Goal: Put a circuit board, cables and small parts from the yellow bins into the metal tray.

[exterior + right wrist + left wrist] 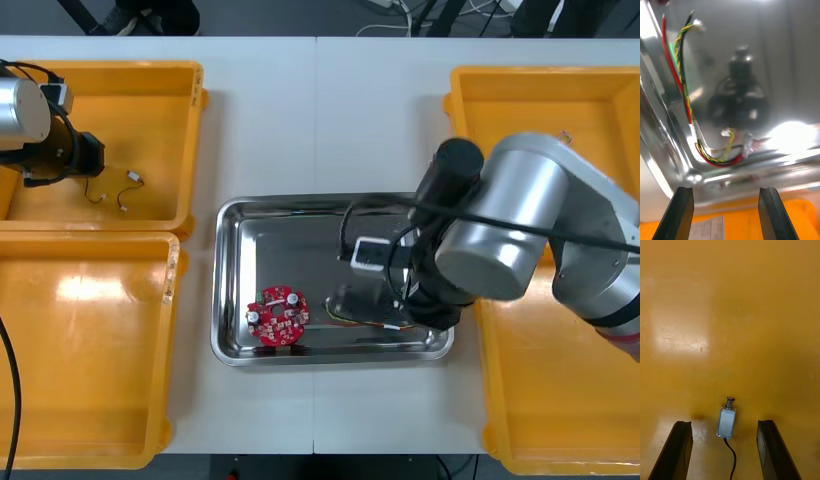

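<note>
Circuit board (278,315) and cable (684,93) in the metal tray (280,250) — right tool (725,191) open, empty over it, left tool (724,424) likewise over a small metal part (726,422).

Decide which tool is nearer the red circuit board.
Right. The right tool hangs over the right end of the metal tray, near the circuit board; the left tool is in the far left yellow bin.
</note>
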